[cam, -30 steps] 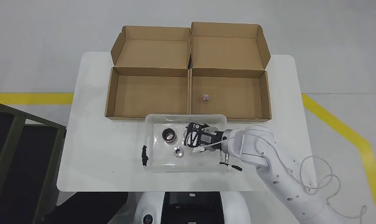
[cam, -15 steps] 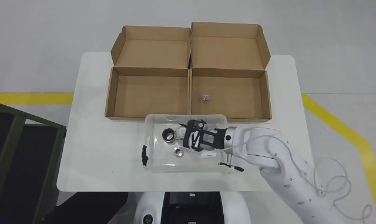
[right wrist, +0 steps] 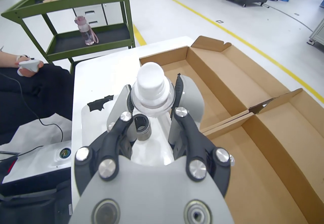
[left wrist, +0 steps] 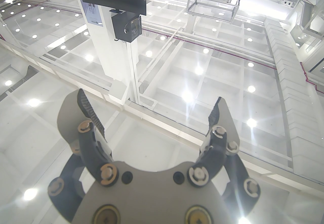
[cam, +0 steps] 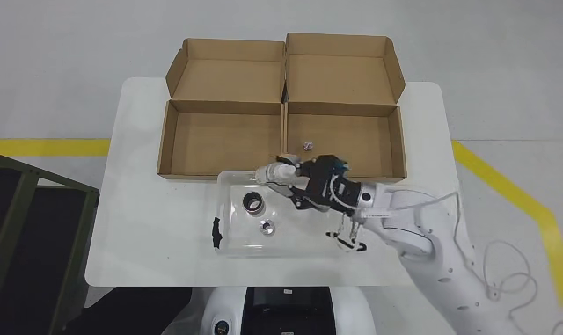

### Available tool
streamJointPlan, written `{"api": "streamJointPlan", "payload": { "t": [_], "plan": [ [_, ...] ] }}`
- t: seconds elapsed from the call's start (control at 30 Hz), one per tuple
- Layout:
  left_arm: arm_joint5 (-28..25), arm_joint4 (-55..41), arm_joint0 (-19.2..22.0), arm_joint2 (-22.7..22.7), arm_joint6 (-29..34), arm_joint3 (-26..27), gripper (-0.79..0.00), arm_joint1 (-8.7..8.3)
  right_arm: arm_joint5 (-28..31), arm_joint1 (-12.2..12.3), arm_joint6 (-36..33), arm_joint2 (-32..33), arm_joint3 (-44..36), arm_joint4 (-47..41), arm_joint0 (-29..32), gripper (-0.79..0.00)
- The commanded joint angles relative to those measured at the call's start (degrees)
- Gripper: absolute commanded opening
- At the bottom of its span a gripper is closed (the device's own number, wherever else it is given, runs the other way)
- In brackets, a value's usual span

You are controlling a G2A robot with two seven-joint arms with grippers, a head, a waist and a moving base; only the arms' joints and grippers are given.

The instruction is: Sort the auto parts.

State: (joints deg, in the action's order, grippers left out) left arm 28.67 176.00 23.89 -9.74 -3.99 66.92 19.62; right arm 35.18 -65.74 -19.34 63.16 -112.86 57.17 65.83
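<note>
Right gripper (right wrist: 153,98) fingers gripping white capped part (right wrist: 151,78) above clear tray (cam: 230,238); next: carrying it over cardboard box (cam: 220,146) wall, releasing

Top view: overhead, looking down on the table (cam: 132,159). Right wrist view: close behind the right gripper (right wrist: 153,94), sharing table and cardboard boxes (cam: 220,146). Left wrist view: apparently facing the ceiling (left wrist: 202,70)

Box front wall (cam: 188,171) beyond bin rim (cam: 280,254)
</note>
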Motion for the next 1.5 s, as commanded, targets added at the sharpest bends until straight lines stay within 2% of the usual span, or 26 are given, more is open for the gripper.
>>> {"api": "streamJointPlan", "payload": {
  "t": [0.0, 0.47, 0.73, 1.27, 1.47],
  "plan": [
    [0.00, 0.00, 0.00, 0.00, 0.00, 0.00, 0.000, 0.00, -0.06, 0.00, 1.84, 0.68, -0.15, -0.37, 0.00, -0.785],
    [0.00, 0.00, 0.00, 0.00, 0.00, 0.00, 0.000, 0.00, -1.46, 0.39, 9.33, 7.10, -4.87, -0.09, 1.24, -0.785],
    [0.00, 0.00, 0.00, 0.00, 0.00, 0.00, 0.000, 0.00, -0.48, 0.39, 14.24, 8.38, -5.56, -1.31, 2.57, -0.785],
    [0.00, 0.00, 0.00, 0.00, 0.00, 0.00, 0.000, 0.00, 0.27, 0.21, 14.53, 7.39, -3.64, -1.59, 2.02, -0.785],
    [0.00, 0.00, 0.00, 0.00, 0.00, 0.00, 0.000, 0.00, -0.44, 0.20, 11.06, 6.29, -1.92, -0.02, 1.86, -0.785]
  ]
}}
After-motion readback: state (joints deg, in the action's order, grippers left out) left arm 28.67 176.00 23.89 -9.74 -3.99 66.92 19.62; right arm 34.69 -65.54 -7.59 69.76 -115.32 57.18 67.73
